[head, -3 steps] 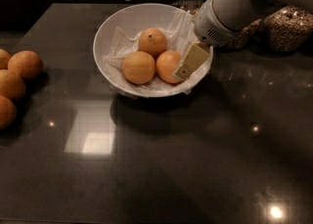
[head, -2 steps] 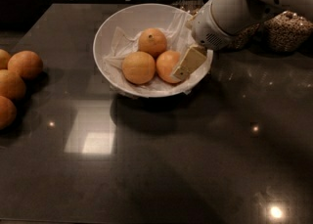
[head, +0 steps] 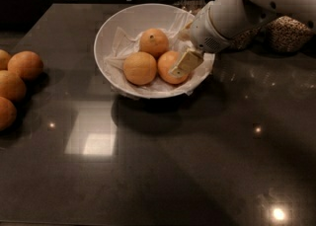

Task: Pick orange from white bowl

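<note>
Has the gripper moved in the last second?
Yes. Measured against the white bowl, which stayed put, the gripper has edged slightly left and down, further over the right-hand orange in the bowl.

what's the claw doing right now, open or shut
Claw: partly open; it is down in the white bowl, against the right-hand orange.
</note>
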`<move>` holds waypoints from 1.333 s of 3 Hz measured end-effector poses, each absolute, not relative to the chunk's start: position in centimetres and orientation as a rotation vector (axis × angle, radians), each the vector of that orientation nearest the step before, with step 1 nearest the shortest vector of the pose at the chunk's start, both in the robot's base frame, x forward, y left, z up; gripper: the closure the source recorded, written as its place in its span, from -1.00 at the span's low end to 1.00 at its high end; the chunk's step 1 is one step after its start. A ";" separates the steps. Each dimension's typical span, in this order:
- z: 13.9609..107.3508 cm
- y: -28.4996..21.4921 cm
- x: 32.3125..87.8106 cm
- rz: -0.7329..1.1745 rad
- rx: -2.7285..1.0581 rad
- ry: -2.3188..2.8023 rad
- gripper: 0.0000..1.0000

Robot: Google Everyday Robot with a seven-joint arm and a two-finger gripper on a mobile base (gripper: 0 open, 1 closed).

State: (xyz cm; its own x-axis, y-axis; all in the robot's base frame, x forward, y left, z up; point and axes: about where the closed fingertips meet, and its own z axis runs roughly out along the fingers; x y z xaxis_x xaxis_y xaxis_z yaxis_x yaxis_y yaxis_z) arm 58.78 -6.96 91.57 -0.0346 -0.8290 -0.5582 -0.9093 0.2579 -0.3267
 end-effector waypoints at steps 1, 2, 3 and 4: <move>91.3 -6.9 58.9 0.157 -1.583 1.868 -0.42; 90.5 -6.7 59.1 0.164 -1.593 1.876 -0.42; 89.4 -6.3 59.5 0.175 -1.610 1.888 -0.42; 88.3 -5.8 59.9 0.190 -1.626 1.896 -0.46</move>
